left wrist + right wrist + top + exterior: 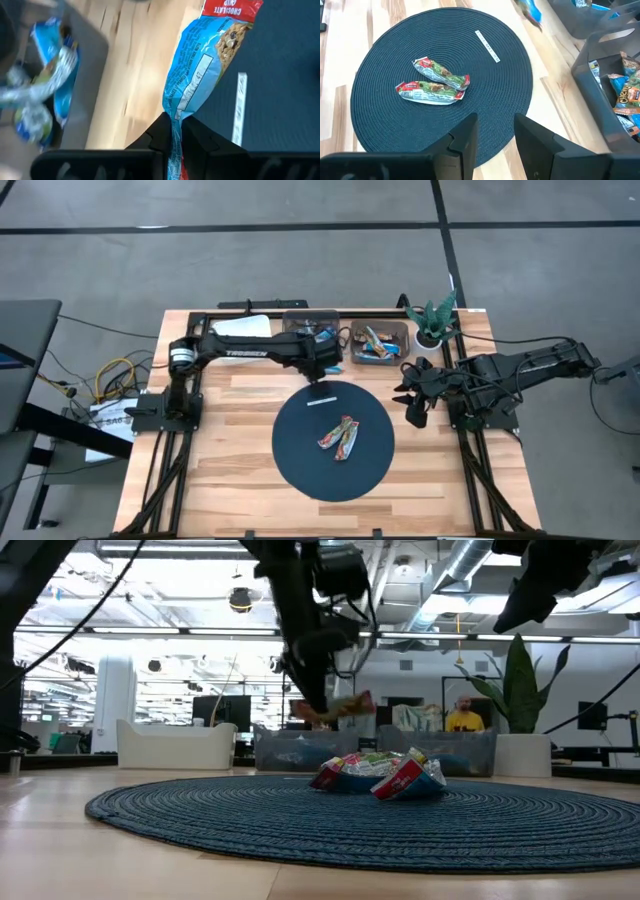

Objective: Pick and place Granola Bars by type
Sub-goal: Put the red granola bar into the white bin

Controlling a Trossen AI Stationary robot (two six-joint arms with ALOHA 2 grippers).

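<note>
Left gripper (pixel 175 131) clamped on shiny blue-and-red wrapped granola bar (pixel 200 70), held above far edge of round dark-blue woven mat (pixel 300 460); right gripper (pixel 492 132) fingers apart, beside mat; two bars (pixel 340 437) on mat

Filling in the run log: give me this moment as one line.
left end effector: shut on blue bar, near bins | right end effector: idle, table edge | mat: two bars, white strip

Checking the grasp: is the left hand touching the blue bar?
Touching. In the left wrist view the left hand has its fingers pinched shut on the tail end of the blue bar, above the mat.
</note>
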